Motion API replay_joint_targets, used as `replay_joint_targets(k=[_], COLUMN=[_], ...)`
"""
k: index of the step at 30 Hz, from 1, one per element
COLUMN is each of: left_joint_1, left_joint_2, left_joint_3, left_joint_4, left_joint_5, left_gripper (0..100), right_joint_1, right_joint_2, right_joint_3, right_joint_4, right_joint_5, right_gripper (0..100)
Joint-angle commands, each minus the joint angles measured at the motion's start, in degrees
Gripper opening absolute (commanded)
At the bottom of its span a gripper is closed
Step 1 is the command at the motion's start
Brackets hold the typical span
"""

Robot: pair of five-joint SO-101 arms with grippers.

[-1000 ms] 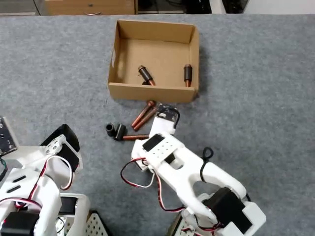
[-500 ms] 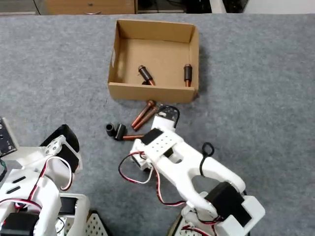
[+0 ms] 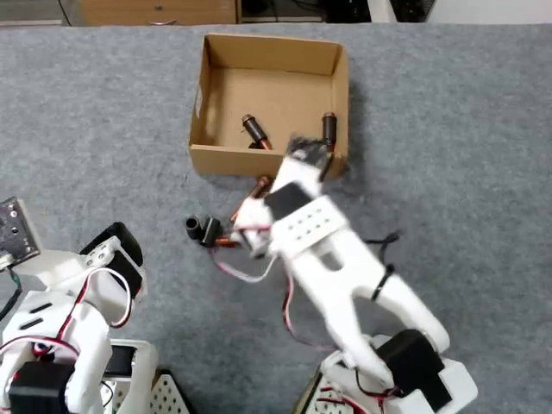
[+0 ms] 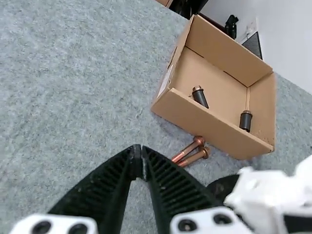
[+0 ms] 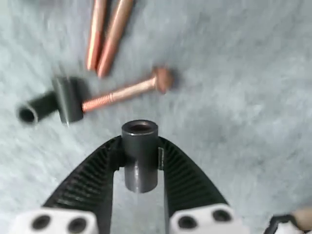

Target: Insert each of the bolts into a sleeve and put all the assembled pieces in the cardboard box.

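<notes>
Right pincer (image 5: 140, 144) is partly closed and clamped on a black sleeve (image 5: 140, 156). The jaws grip its sides and the sleeve runs along the pincer axis, with the open bore end poking out past the tips.

Past that bore end a single bolt (image 5: 126, 91) lies flat on the grey worktop (image 3: 448, 129), near the sleeve but not touching it. Its thread end meets the loose sleeves (image 5: 66, 100), which look like two dark pieces butted together. Can't tell whether the thread is actually inside one.

Further out is the bolt pair (image 5: 107, 29), two more copper bolts side by side and touching, also bare.

High view: the right arm is stretched toward the cardboard box (image 3: 269, 161), and its pincer end sits short of the box's front wall, blurred. The bolt pair lies just in front of that wall, partly under the arm. The single bolt and the loose sleeves are a bit nearer the robot bases.

Two assembled pieces are in the box, one (image 3: 255, 131) near the middle of the floor and the other (image 3: 329, 128) against the side wall on the right arm's side. Both are bolt-in-sleeve, and they sit apart from each other.

Left pincer (image 4: 138, 161) is fully closed, tips together, holding nothing. It hangs over bare worktop, well apart from the box and from all the loose parts. In its wrist view the box and the bolt pair lie beyond the tips.
</notes>
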Motion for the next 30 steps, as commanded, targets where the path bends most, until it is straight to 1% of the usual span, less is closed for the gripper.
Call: replay_joint_targets(k=[1,4,7,11,19,23,27,30], left_joint_1=[0.5,0.5,0.2,0.2,0.4,0.4,0.4,0.5], left_joint_2=[0.7,2.8,6.6,10.3,12.2,12.3,12.4,12.4], left_joint_3=[0.3,0.1,-0.3,-0.3,-0.3,-0.3,-0.2,-0.2], left_joint_4=[-0.6,-0.6,-0.6,-0.6,-0.5,2.5,3.0,3.0], left_joint_5=[0.0,-2.1,-4.7,-5.1,-5.1,-5.1,-5.2,-4.9], left_gripper=[2,2,2,2,2,2,2,2], right_joint_1=[8.4,13.6,17.4,23.0,41.5,49.5,54.5,56.4], right_joint_2=[-2.6,-2.7,-2.7,-2.7,-2.7,-2.7,-2.7,-2.7], right_joint_3=[-8.6,-15.2,-22.0,-31.7,-52.8,-62.2,-69.4,-74.2], right_joint_4=[0.8,1.3,5.7,10.7,14.8,18.5,22.3,25.0], right_joint_5=[4.8,8.9,12.9,17.2,24.3,28.4,31.2,33.7], right_gripper=[0.2,0.2,0.2,0.2,0.2,0.2,0.2,0.2])
